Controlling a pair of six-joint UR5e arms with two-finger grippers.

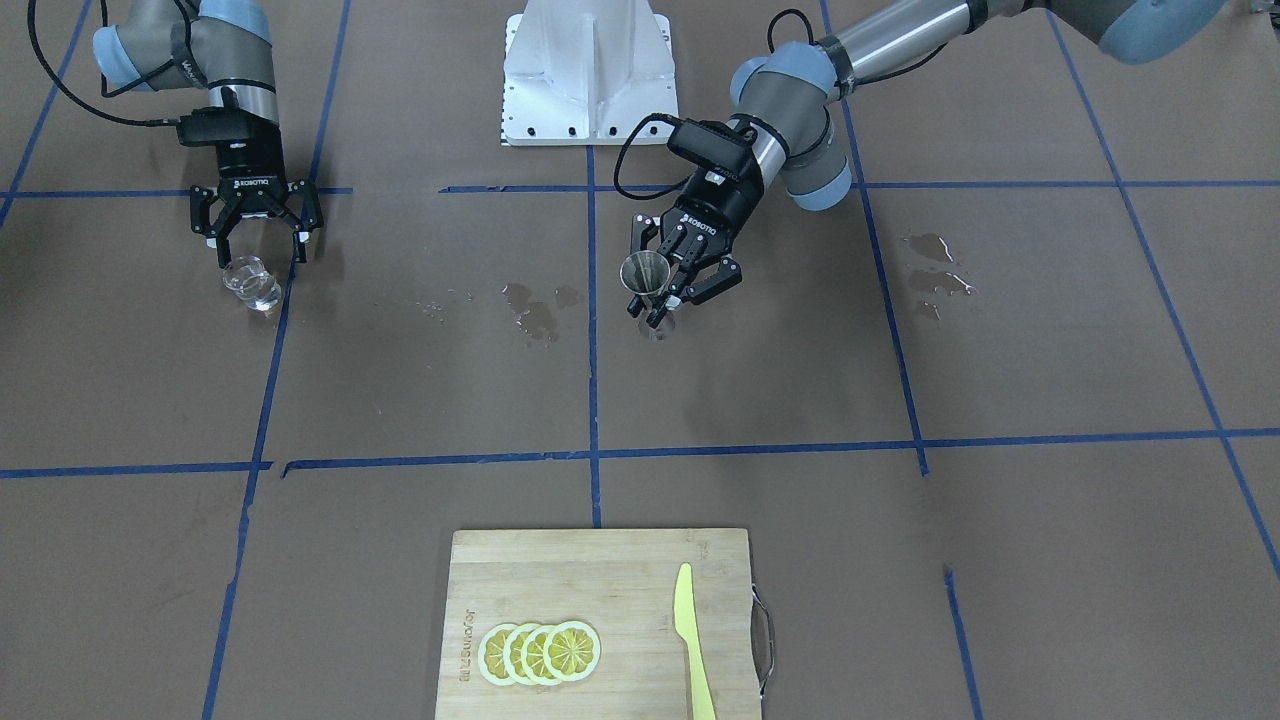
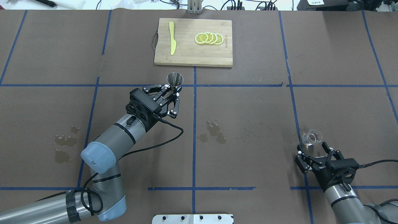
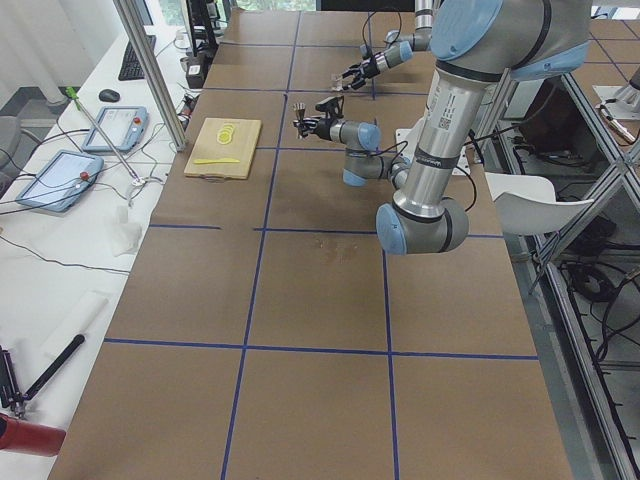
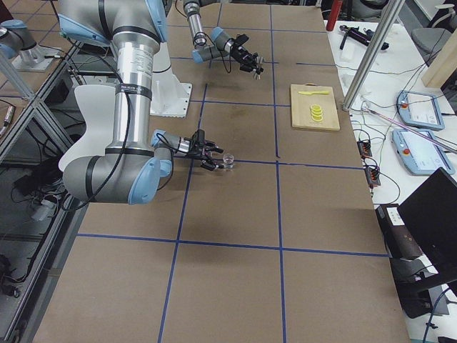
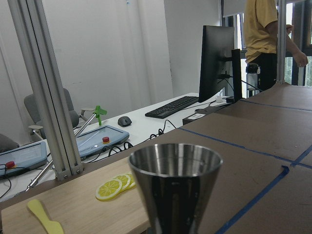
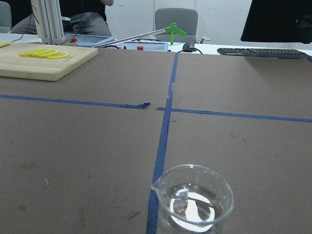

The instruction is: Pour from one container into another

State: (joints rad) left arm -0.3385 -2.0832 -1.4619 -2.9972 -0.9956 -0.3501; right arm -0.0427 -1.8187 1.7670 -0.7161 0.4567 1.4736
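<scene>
Front-facing view: the left hand (image 1: 672, 298) is gripping the metal jigger (image 1: 645, 272) at its waist, long axis upright, mouth up, with wet patches (image 1: 535, 312) lying at its 9 o'clock. Overhead: the right hand (image 2: 313, 150) is gaping wide, the drinking glass (image 2: 312, 137) standing upright on the tabletop (image 2: 248, 161) at its 12 o'clock, untouched.

Clear glass (image 6: 192, 202) (liquid inside), by blue tape (image 6: 163, 131)

The brown tabletop (image 2: 248, 102) is crossed by blue tape lines (image 2: 194, 124). A wooden cutting board (image 2: 186, 53) lies at its far edge and a white base plate (image 1: 590, 90) at the robot's side. Wet patches (image 2: 214, 132) mark the middle and left. A clear glass (image 2: 312, 137) stands on a tape line at the right.
</scene>
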